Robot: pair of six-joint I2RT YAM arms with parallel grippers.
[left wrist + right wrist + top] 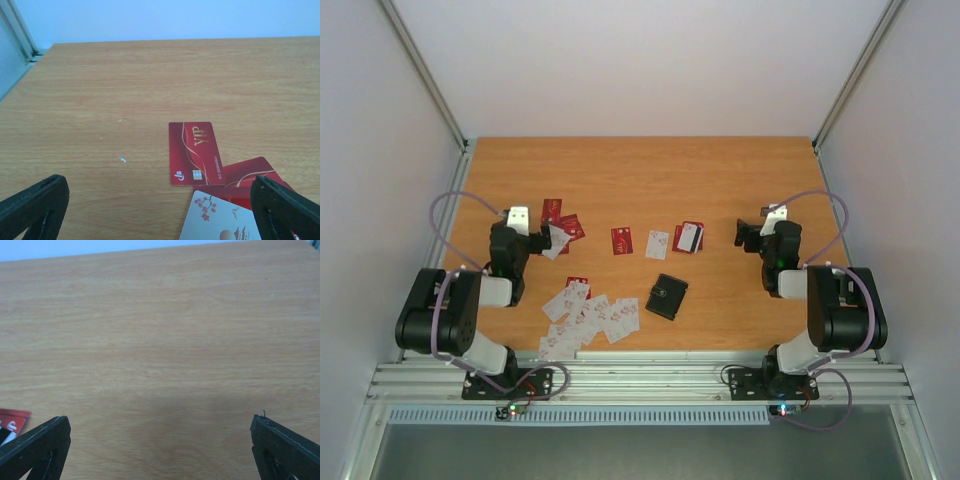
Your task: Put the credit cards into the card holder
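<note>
**Cards loose, holder shut, both arms empty**

Left fingers [35, 202] and right fingers [285, 445] stand wide apart, gripping nothing. The card holder [667, 296] lies on the table [720, 180] between the arms, apparently folded shut, just right of the main heap of credit cards [588, 318]. It likely needs opening first, with one arm pinning it. Flat cards resist pinching, so tipping up an overlapping edge should help. Only the overhead view shows holder and heap. The left wrist view shows a red VIP card [194, 152] close ahead with two more overlapping, while the right wrist view offers bare wood and one red card corner [15, 417].
</note>
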